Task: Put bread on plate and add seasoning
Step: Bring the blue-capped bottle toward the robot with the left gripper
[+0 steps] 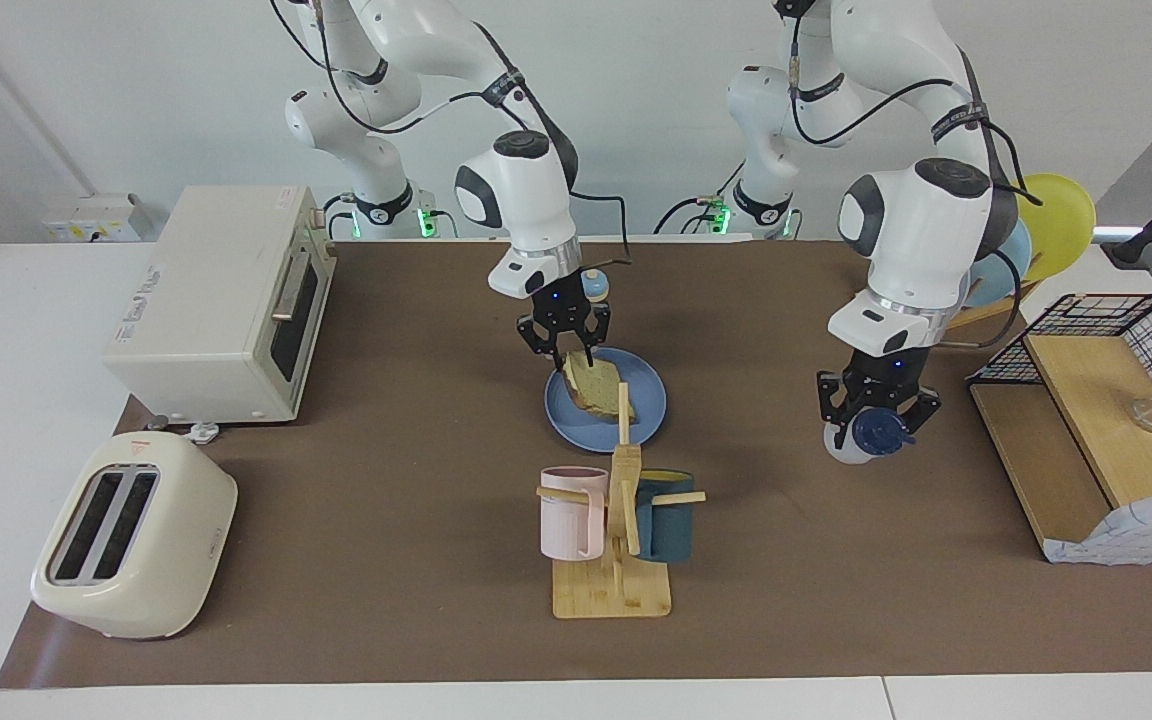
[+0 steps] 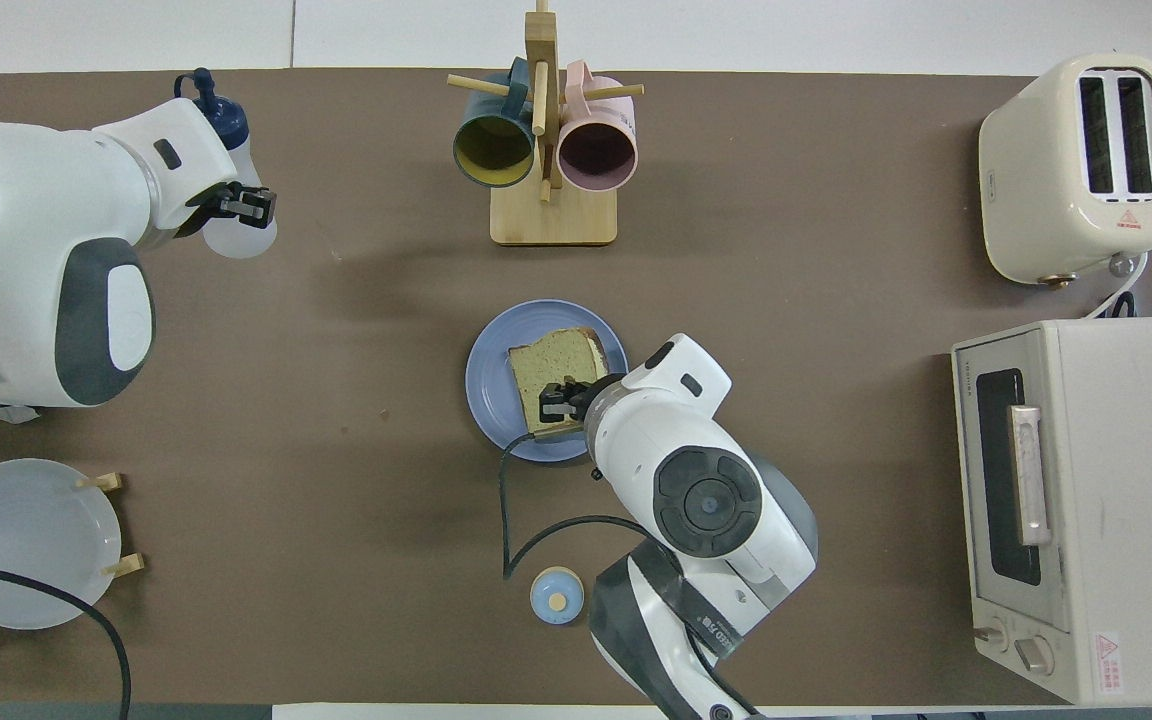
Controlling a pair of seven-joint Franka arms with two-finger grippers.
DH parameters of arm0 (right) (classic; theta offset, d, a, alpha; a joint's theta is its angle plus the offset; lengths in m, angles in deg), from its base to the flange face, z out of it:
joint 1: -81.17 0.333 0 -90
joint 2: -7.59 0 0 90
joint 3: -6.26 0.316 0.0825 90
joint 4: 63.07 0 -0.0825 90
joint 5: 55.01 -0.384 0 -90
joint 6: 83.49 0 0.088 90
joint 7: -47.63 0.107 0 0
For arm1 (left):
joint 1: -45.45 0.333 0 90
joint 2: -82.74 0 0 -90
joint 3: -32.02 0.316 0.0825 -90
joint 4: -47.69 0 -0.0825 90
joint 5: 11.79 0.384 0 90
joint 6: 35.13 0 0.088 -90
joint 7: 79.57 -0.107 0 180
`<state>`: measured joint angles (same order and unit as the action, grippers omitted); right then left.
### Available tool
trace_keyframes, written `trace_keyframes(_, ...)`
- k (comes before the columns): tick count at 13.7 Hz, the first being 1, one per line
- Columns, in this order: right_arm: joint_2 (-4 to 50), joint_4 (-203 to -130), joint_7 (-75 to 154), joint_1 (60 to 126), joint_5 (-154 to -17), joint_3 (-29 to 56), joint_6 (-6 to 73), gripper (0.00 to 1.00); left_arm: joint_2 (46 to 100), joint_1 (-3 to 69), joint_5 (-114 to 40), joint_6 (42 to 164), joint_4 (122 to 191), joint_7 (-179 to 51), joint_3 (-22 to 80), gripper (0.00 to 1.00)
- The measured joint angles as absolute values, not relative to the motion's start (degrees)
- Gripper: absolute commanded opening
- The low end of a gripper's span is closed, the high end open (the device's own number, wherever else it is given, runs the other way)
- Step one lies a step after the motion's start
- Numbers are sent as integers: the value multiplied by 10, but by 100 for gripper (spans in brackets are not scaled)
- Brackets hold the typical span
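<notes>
The bread (image 1: 598, 386), a pale slice with brown crust, lies flat on the blue plate (image 1: 576, 426) in the middle of the table. My right gripper (image 1: 564, 352) hangs just over the slice's corner nearest the robots, fingers apart and nothing between them. From overhead the right gripper (image 2: 558, 405) covers that corner of the bread (image 2: 551, 360) on the plate (image 2: 491, 390). My left gripper (image 1: 876, 415) is shut on the seasoning (image 1: 861, 438), a white bottle with a navy cap. The bottle is held tilted in the air over the table's left-arm end.
A wooden mug tree (image 1: 616, 530) with a pink and a teal mug stands farther from the robots than the plate. A small blue bell (image 1: 594, 283) sits nearer the robots. Toaster (image 1: 131, 535) and toaster oven (image 1: 221, 300) fill the right arm's end; a plate rack (image 1: 1046, 225) and wire shelf (image 1: 1096, 420) the left arm's end.
</notes>
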<state>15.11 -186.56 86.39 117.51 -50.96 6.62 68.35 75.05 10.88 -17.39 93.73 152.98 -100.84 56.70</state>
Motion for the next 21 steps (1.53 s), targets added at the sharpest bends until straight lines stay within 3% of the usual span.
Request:
trace_keyframes(10, 148, -1844, 864, 1167, -510, 66, 682, 100, 854, 109, -174, 709, 1531, -1219, 565, 0)
trace_keyframes(14, 148, -1762, 864, 1164, -523, 66, 564, 100, 877, 108, -174, 650, 1532, -1289, 564, 0)
trace_keyframes(21, 150, -1635, 864, 1164, -686, 68, 395, 100, 929, 106, -174, 628, 1587, -1348, 529, 0)
